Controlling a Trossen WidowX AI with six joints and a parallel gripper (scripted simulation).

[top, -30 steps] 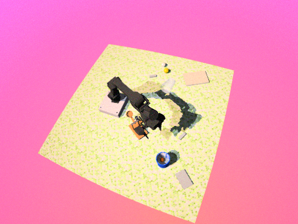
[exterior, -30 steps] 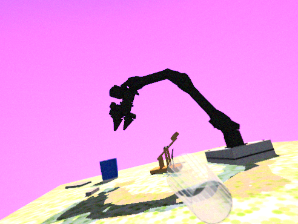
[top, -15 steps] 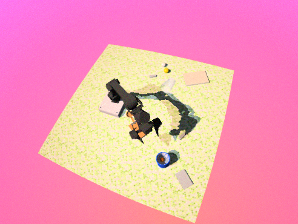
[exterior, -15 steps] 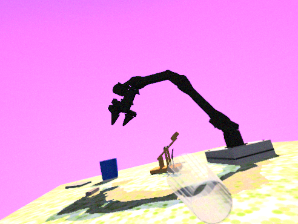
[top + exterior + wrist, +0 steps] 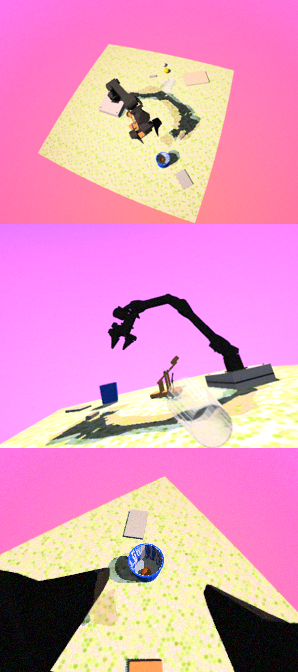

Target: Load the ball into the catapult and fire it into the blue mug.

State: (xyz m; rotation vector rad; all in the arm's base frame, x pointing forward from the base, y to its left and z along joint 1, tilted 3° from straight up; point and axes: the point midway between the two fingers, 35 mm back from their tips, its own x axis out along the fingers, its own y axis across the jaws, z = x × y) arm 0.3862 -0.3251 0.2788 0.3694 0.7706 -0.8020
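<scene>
The orange catapult (image 5: pixel 141 134) (image 5: pixel 155 395) (image 5: pixel 145 667) stands in front of the arm's base, partly hidden under the arm in the top view. Its throwing arm (image 5: pixel 166 373) is raised, with the cup (image 5: pixel 174 360) (image 5: pixel 129 114) at its upper end on the robot base side; no ball shows there. The blue mug (image 5: pixel 163 166) (image 5: pixel 109 393) (image 5: pixel 146 579) stands upright, and a small orange-brown thing (image 5: pixel 162 159) (image 5: pixel 145 571) shows inside it. My gripper (image 5: pixel 150 139) (image 5: pixel 118 348) (image 5: pixel 157 580) is open and empty, high above the table between catapult and mug.
A yellow ball (image 5: pixel 166 70) and a white ball (image 5: pixel 163 65) lie at the back. A clear cylinder (image 5: pixel 168 85) (image 5: pixel 209 421) lies nearby. A tan slab (image 5: pixel 196 78), a grey slab (image 5: pixel 184 178) (image 5: pixel 136 524) beyond the mug and small blocks (image 5: pixel 153 75) (image 5: pixel 92 415) lie around.
</scene>
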